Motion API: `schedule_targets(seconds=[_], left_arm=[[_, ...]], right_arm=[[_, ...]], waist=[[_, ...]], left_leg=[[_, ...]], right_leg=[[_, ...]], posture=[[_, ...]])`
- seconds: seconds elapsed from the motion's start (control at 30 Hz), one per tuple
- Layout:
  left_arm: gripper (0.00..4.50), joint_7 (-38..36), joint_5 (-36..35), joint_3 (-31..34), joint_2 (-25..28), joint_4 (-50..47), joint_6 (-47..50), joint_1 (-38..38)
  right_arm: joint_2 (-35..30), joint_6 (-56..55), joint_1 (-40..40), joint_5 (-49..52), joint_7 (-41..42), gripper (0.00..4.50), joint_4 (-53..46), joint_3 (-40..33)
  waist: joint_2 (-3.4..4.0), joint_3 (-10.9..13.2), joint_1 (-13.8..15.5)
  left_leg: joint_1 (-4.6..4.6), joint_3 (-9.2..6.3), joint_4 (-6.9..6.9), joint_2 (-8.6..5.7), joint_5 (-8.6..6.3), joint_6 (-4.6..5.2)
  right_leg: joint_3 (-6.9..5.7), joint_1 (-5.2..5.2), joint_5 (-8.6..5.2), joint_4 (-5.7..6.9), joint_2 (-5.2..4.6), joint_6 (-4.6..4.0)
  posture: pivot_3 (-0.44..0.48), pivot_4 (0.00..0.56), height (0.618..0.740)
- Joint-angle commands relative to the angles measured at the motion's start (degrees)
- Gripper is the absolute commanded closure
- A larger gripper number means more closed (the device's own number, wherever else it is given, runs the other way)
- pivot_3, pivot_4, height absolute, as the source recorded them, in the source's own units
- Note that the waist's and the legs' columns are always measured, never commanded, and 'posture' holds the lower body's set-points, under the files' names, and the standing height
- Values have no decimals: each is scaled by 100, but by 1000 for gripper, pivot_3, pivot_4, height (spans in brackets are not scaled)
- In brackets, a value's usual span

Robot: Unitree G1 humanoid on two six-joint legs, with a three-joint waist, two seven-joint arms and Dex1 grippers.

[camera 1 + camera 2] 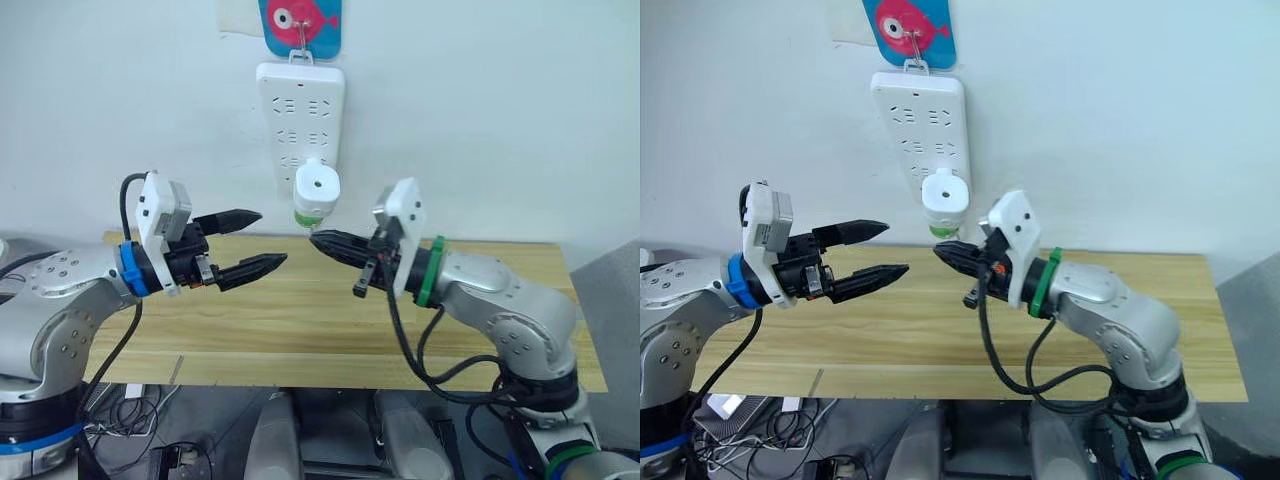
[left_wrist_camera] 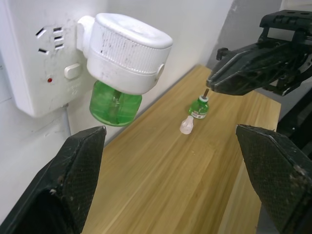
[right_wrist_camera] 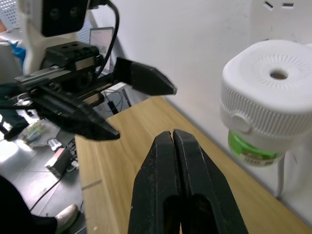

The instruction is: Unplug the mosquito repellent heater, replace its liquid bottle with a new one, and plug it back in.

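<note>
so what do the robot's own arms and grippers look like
Both arms are silver-grey metal. The left gripper and right gripper each have two black pointed fingers and a white wrist box. A blue ring marks the left wrist, a green ring the right. Black cables loop beneath both.

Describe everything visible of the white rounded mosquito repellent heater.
The white rounded plastic mosquito repellent heater is plugged into the lowest socket of the long white power strip hanging on the wall. It has a ribbed rim, a round hole in its face and a translucent green bottle fitted beneath. Neither gripper touches it.

Lab-like test setup: wooden bench (image 1: 300, 330), wall-hung power strip (image 1: 300, 110), loose floor cables (image 1: 140, 405).
</note>
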Motion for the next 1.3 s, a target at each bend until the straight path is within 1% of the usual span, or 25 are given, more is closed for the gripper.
schedule_targets(seconds=[0.03,0.2,0.33,0.7,1.0,1.3], left_arm=[[0,92,-162,205,130,-156,-32,8],[0,141,-195,112,172,-85,-82,-53],[0,149,-192,34,142,-48,-107,-103],[0,91,-147,-64,189,86,-137,-226],[0,74,-125,-90,216,112,-175,-213],[0,72,-141,-106,255,139,-213,-189]], right_arm=[[127,-340,-96,-301,-115,4458,86,100],[99,-481,-58,-626,-158,4458,285,103],[205,-505,-102,-736,-219,4458,365,51],[469,-431,-94,-779,-284,4458,310,179],[434,-304,-75,-757,-183,4458,255,287],[641,-498,-202,-947,-405,4458,430,110]], waist=[[0,0,10],[0,0,13],[0,0,12],[0,0,11],[0,0,11],[0,0,11]], left_leg=[[0,0,-3,0,0,0],[0,1,-4,0,0,-1],[0,1,-3,1,0,-1],[0,2,-3,1,0,-1],[0,1,-4,0,0,-1],[0,1,-3,1,0,-1]], right_leg=[[-1,-1,0,-1,0,0],[-3,-1,0,-4,-1,0],[-3,-1,0,-3,0,0],[-2,-1,0,-3,0,-1],[-3,-1,0,-2,0,-1],[-2,-1,0,-2,0,-1]], posture=[[-89,290,740],[-90,293,740],[-102,294,740],[-102,292,740],[-103,293,740],[-103,293,740]])
